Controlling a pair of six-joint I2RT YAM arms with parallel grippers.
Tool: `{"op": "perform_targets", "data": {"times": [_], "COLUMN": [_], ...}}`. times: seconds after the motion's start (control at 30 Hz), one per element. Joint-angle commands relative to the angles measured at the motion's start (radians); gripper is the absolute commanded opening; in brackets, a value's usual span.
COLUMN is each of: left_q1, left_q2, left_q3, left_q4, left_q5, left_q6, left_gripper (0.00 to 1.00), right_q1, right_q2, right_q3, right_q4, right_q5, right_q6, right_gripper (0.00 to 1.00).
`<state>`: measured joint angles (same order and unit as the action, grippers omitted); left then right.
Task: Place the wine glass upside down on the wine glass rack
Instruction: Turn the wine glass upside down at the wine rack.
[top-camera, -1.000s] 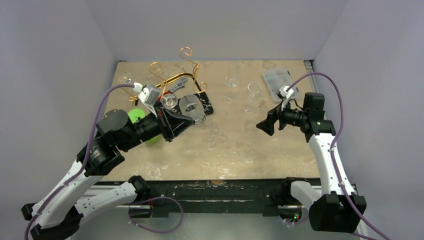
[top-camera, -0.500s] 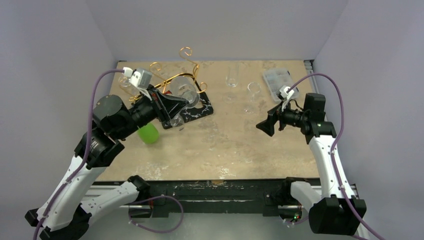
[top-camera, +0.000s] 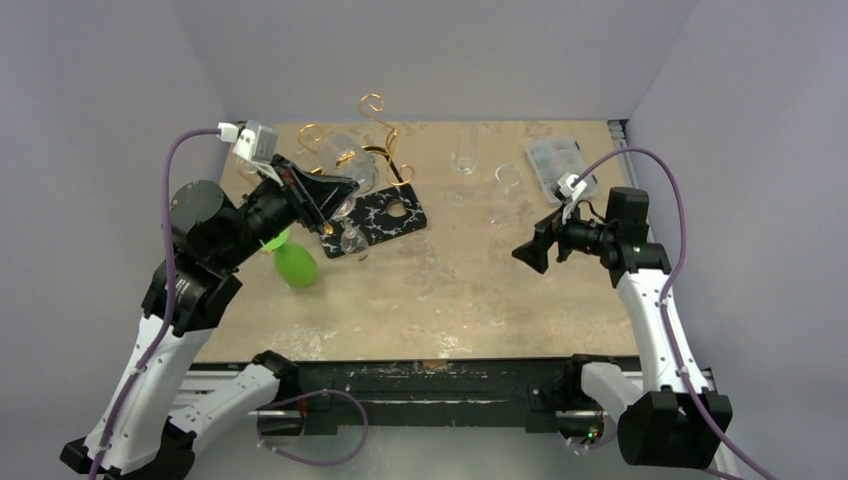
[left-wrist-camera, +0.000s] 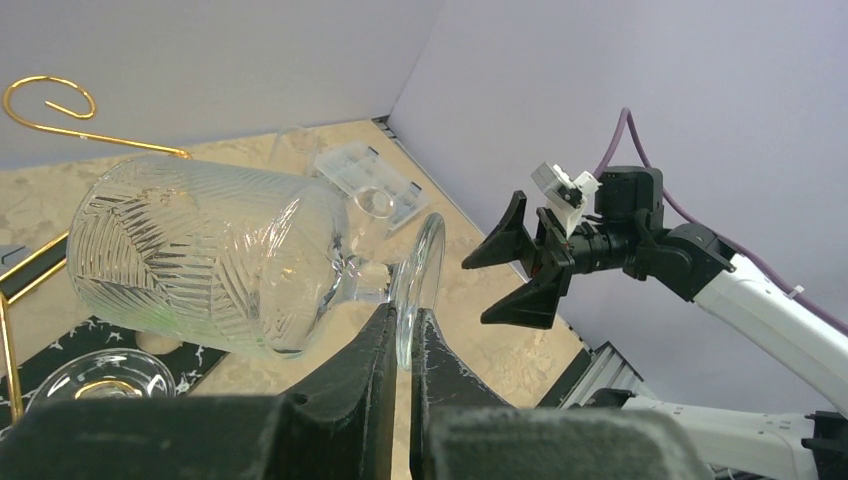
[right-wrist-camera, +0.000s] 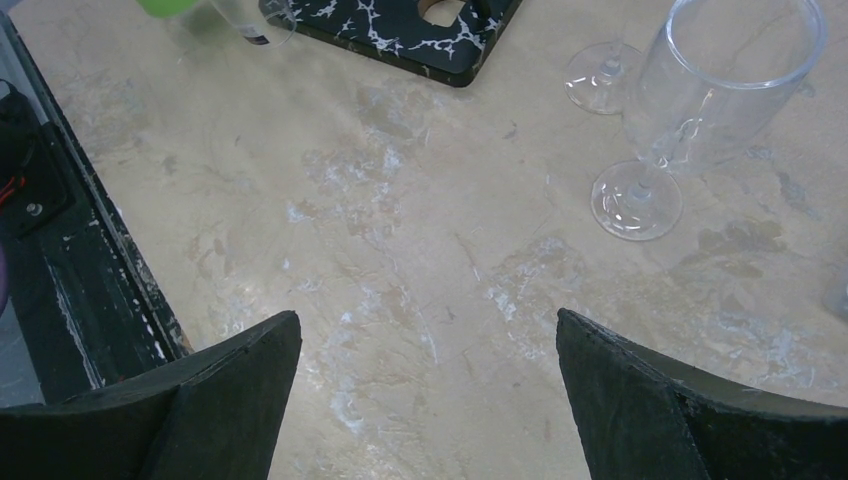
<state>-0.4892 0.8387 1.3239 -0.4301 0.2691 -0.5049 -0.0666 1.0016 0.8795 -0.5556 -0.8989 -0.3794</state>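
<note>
My left gripper (left-wrist-camera: 405, 330) is shut on the round foot of a cut-pattern wine glass (left-wrist-camera: 200, 260). The glass lies nearly on its side in the air, with its bowl pointing away from the fingers. From above, the left gripper (top-camera: 335, 195) holds the wine glass (top-camera: 352, 170) up beside the gold wire wine glass rack (top-camera: 375, 130) at the back left. One curled scroll loop of the rack (left-wrist-camera: 50, 105) shows just above the bowl. My right gripper (top-camera: 525, 250) hovers open over bare tabletop at the right, nothing between its fingers (right-wrist-camera: 240, 380).
A black white-veined board (top-camera: 385, 220) lies under the rack, a small clear glass (top-camera: 352, 240) at its near edge. A green object (top-camera: 296, 266) sits near the left arm. Two clear wine glasses (top-camera: 463, 150) (top-camera: 507, 185) and a plastic box (top-camera: 555, 158) stand back right.
The left arm has risen and swung back and left, carrying the wine glass up from over the black board to beside the rack's arms. The right arm has not moved.
</note>
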Motion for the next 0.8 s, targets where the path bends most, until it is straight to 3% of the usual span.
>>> {"op": "perform_targets", "data": {"times": [0.0,0.77], "left_q1": [0.044,0.206], "left_q2": [-0.005,0.013], "left_q3": [0.057,0.075], "left_q4": [0.128,0.179], "left_q5": [0.048,0.130], "left_q6": [-0.002,-0.056], "left_gripper": [0.00,0.00], "right_q1": [-0.003,-0.004], "right_q2": [0.007,0.029], "right_q3": [-0.002,0.004], "right_q4": [0.026,0.016], "right_q5": [0.009,0.011], "right_q6": [-0.016,-0.035], "right_gripper": [0.97,0.96]}}
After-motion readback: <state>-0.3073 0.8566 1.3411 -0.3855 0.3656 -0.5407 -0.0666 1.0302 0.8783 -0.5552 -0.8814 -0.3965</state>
